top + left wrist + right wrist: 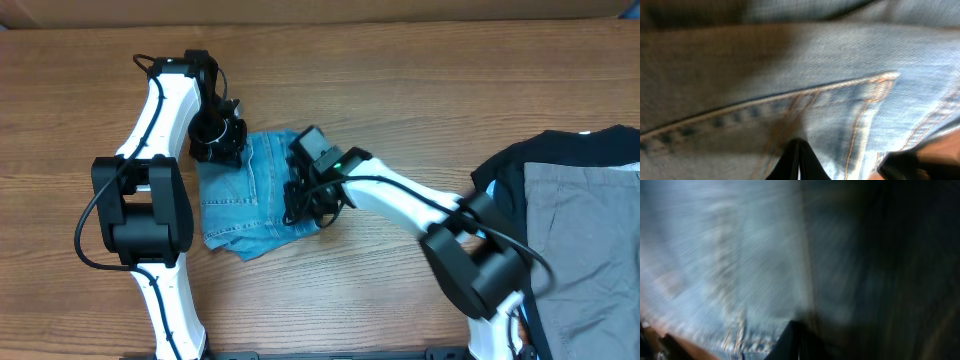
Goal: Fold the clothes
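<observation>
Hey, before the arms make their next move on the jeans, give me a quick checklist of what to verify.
1. Jeans folded into a compact bundle on the table: ok.
2. Left hand shut, over the bundle's far left corner: ok.
3. Right hand shut, at the bundle's right edge: ok.
4. Denim pinched in either hand: cannot tell.
5. Bundle's near edge tidy: not ok, uneven.
6. Black and grey clothes apart from the jeans: ok.

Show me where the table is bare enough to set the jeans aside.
Free: the far table strip beyond the jeans and arms; the patch in front of the jeans, between the left arm and right arm. Crowded: the centre, and the right edge under the clothes pile.
</observation>
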